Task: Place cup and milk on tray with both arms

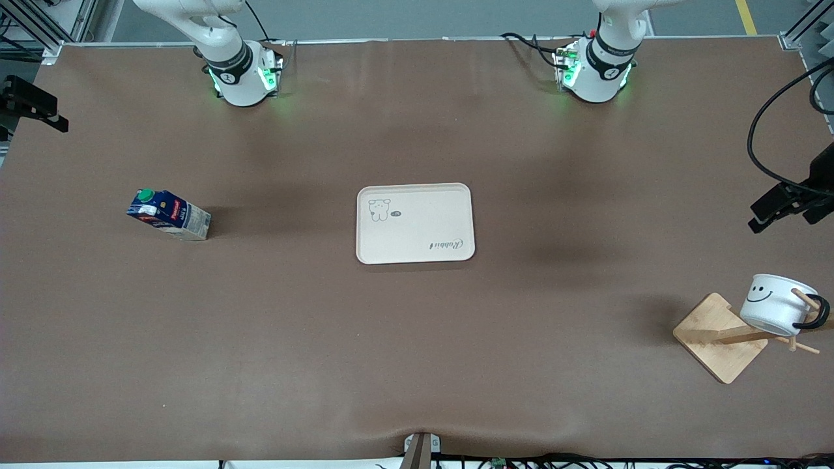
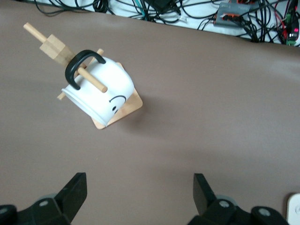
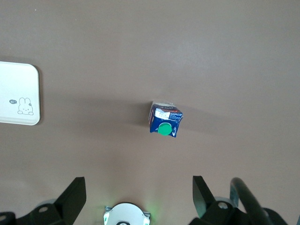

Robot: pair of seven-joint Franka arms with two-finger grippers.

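The cream tray (image 1: 415,223) lies flat at the table's middle. The dark-blue milk carton (image 1: 168,214) with a green cap stands toward the right arm's end of the table. The white smiley cup (image 1: 778,305) hangs by its black handle on a peg of a wooden rack (image 1: 720,337) toward the left arm's end, nearer the front camera than the tray. My left gripper (image 2: 139,177) is open and empty, high over bare table, apart from the cup (image 2: 101,96). My right gripper (image 3: 138,179) is open and empty, high over the table, apart from the milk (image 3: 164,121).
The tray's edge shows in the right wrist view (image 3: 18,93) and a corner of it in the left wrist view (image 2: 294,208). My black grippers show at both table ends (image 1: 785,198) (image 1: 29,101). Cables run along the table's front edge (image 2: 197,11).
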